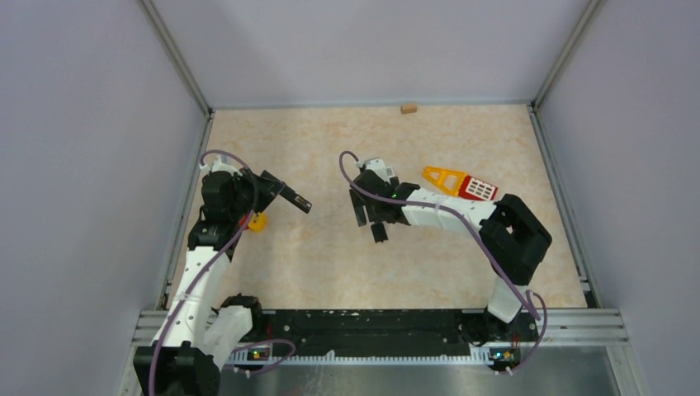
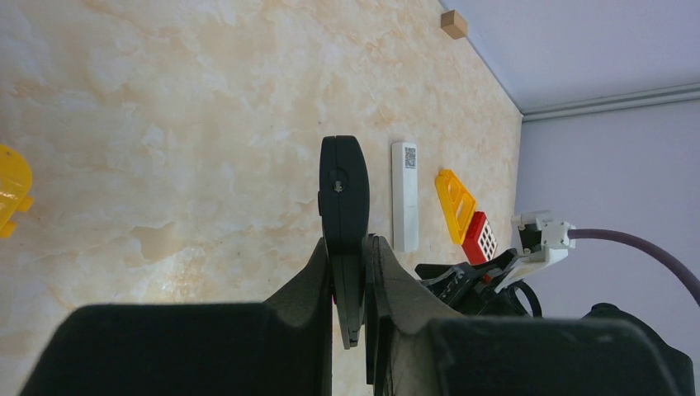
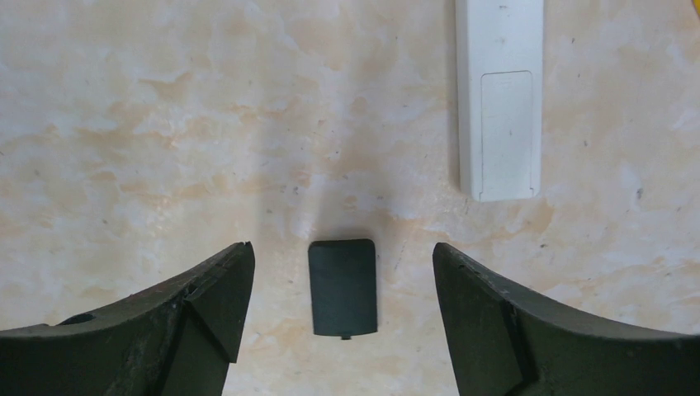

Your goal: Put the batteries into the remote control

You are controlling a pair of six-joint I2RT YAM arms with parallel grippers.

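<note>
Top view: two arms over a marbled table. We see the left gripper clenched on the black remote, which sticks out past the fingertips toward the middle of the table. In the left wrist view this remote appears edge-on, pinched at its near end between the two fingers, the left gripper closed tight on it.

The right gripper hangs near the centre of the table, released, its jaws wide apart and grasping nothing. In the right wrist view we find a small dark cover lying flat on the table between the two fingertips of the right gripper, touching neither.

A white remote lies back-up on the table beyond the right-hand finger, its own battery lid in place, apart from the dark cover. We see it again in the left wrist view, just beside a yellow piece and a red piece.

Also marked: a wooden block at the far edge, and a yellow object beside the left arm
</note>
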